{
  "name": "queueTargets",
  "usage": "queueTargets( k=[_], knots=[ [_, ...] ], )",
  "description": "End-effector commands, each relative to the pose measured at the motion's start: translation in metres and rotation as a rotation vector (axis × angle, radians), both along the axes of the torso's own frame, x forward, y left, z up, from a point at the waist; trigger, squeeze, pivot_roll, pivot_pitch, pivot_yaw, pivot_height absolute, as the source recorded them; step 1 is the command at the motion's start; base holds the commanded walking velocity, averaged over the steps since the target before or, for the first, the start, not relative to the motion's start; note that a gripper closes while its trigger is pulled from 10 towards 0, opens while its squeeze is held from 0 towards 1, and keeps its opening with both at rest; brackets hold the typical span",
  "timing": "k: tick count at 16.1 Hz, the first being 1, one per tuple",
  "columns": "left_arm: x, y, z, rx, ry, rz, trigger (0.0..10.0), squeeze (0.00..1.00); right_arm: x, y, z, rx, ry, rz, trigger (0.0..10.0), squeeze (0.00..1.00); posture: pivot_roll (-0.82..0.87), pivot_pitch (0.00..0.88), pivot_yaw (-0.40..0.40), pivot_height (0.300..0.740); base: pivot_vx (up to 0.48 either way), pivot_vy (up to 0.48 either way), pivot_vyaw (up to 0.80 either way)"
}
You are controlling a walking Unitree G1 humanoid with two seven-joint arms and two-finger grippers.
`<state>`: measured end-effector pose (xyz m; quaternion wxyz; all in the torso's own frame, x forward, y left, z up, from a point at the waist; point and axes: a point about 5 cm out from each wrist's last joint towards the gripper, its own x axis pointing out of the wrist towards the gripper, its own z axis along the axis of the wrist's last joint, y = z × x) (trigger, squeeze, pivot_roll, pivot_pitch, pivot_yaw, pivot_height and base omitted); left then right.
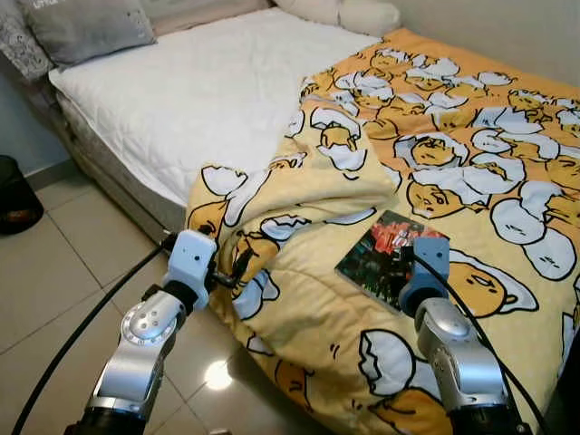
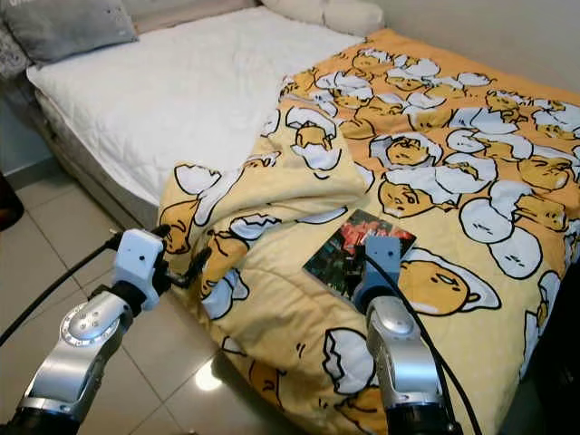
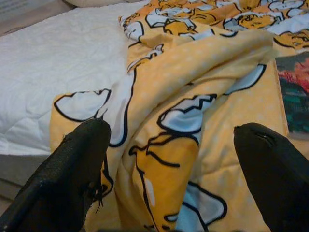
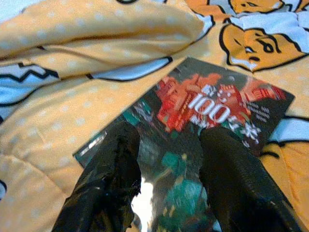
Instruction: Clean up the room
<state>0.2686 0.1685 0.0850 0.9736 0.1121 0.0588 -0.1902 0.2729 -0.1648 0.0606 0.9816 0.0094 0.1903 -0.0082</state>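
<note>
Nearest me, glossy pale floor tiles [image 1: 54,272] catch a bright glare spot below my silver arms; my left gripper [image 3: 169,159] hovers with its black fingers spread wide before a thick rumpled fold of the quilt [image 1: 299,299], soft yellow cloth dotted white and printed with cartoon eggs, which spills over the bed's edge toward the floor; my right gripper [image 4: 169,150] hangs above the book [image 4: 212,111], fingers parted and close over its shiny dark cover of red and green with white characters, though I cannot tell whether the tips touch it; the book lies flat on the quilt near the bed's near edge, partly hidden behind my right wrist in the head views; beyond, the bare white quilted mattress [image 1: 199,91] stretches back to a grey pillow [image 1: 86,27] and pale pillows [image 1: 353,14], all cut off at the frame's top; a dark object [image 1: 16,195] on the floor is cropped at left.
</note>
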Motion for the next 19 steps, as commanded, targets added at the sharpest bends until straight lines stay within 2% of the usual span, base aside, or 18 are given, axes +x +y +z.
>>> queueTargets(
  k=[1,5,8,11,19],
  knots=[
    [-0.0012,-0.0014,0.0013,0.021,-0.013,-0.011,10.0,0.00,0.0003,-0.0026,0.0005,-0.011,0.008,-0.011,10.0,0.00,-0.05,0.000,-0.022,0.740,0.000,0.000,0.00],
    [-0.0004,-0.0007,-0.0004,0.035,-0.008,0.012,10.0,0.00,-0.0008,-0.0054,-0.0007,-0.012,0.013,-0.024,10.0,0.00,-0.05,0.000,-0.022,0.740,0.000,0.000,0.00],
    [0.0003,0.0000,0.0006,0.002,-0.015,0.026,10.0,0.00,-0.0010,-0.0064,0.0007,0.000,0.006,-0.039,10.0,0.00,-0.05,0.000,-0.018,0.740,0.000,0.000,0.00],
    [0.0003,0.0001,0.0017,-0.028,-0.013,0.030,10.0,0.00,-0.0018,-0.0063,0.0009,0.014,0.005,-0.045,10.0,0.00,-0.06,0.000,-0.013,0.740,0.000,0.000,-0.77],
    [-0.0005,0.0032,0.0021,-0.035,-0.007,0.037,10.0,0.00,-0.0005,0.0028,0.0041,0.005,-0.012,0.017,10.0,0.00,-0.05,0.000,-0.017,0.740,0.283,0.000,-0.07]
  ],
)
